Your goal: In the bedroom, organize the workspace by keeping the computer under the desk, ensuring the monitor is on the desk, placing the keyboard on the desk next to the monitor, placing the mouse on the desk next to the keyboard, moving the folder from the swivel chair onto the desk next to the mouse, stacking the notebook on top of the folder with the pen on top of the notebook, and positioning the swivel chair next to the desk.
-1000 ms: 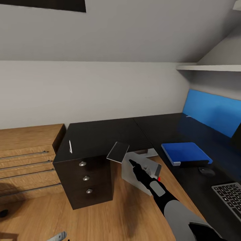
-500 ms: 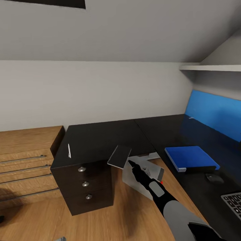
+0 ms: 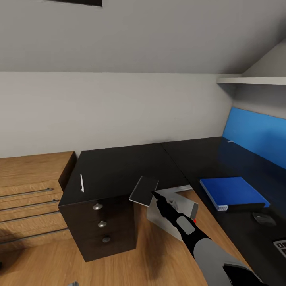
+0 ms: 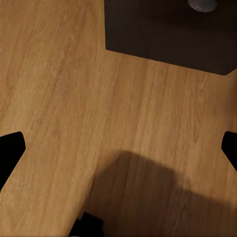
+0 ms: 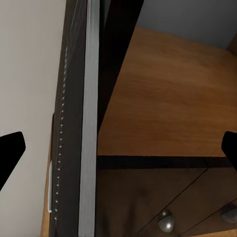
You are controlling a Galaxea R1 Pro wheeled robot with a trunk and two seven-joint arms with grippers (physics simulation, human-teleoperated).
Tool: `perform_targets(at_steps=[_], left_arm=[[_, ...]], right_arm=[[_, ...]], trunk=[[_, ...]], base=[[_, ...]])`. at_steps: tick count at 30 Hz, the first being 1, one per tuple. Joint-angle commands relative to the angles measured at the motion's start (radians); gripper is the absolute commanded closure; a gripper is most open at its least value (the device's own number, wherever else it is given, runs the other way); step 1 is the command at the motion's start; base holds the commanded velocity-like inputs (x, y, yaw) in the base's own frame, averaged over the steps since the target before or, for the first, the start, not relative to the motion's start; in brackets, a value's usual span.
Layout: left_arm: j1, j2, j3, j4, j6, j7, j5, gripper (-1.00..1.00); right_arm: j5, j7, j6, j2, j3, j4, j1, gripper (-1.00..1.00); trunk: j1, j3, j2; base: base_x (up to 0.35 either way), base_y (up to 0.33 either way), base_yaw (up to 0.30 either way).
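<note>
The dark grey notebook (image 3: 143, 190) lies on the black desk (image 3: 119, 165), overhanging its front edge above the drawers. My right gripper (image 3: 154, 194) is open at the notebook's near edge, one finger above and one below. In the right wrist view the notebook (image 5: 76, 123) shows edge-on between the spread fingertips (image 5: 11, 150). I cannot tell whether they touch it. The pen (image 3: 82, 183) lies on the desk's left part. The blue folder (image 3: 234, 192), the mouse (image 3: 264, 218) and a keyboard corner (image 3: 281, 246) are on the right wing. The grey computer (image 3: 174, 210) stands under the desk. My left gripper (image 4: 118, 148) hangs open over the floor.
An oak dresser (image 3: 31, 174) with bar handles stands left of the desk. A bright blue panel (image 3: 254, 135) stands at the desk's back right under a white shelf (image 3: 254, 80). The drawer unit (image 3: 101, 224) has round knobs. Oak floor (image 3: 119, 262) lies in front.
The head view has shifted, so the desk things sit lower and further right in the picture. My right gripper has moved closer to the notebook's edge. The notebook has stayed put on the desk.
</note>
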Motion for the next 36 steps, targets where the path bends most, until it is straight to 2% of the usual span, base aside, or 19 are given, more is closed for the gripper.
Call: perform_targets(at_steps=[1,9,14,24,36], left_arm=[[0.0,0.0,-0.001,-0.002,0.004,0.006,0.009,-1.0],[0.0,0.0,-0.001,-0.001,0.004,0.006,0.009,-1.0],[0.0,0.0,0.0,0.007,0.004,0.006,0.009,-1.0],[0.0,0.0,-0.001,0.011,0.004,0.005,0.006,-1.0],[0.0,0.0,-0.001,0.011,0.004,0.006,0.006,-1.0]], right_arm=[[-0.006,0.002,0.01,0.001,-0.007,0.0,-0.001,-1.0],[-0.006,0.002,0.01,0.002,-0.007,0.0,-0.001,-1.0],[-0.005,0.002,0.01,0.013,-0.006,0.0,-0.001,-1.0],[-0.004,0.001,0.01,0.015,-0.006,0.0,-0.001,-1.0],[-0.004,0.001,0.011,0.02,-0.005,0.024,-0.001,-1.0]], trunk=[[0.0,-0.001,0.0],[0.0,-0.001,0.0],[0.0,-0.001,0.0],[0.0,-0.001,0.0],[0.0,-0.001,0.0]], base=[[0.015,0.01,0.0],[0.003,0.002,0.0],[0.0,0.0,0.0],[0.0,0.103,0.0],[0.0,0.009,0.0]])
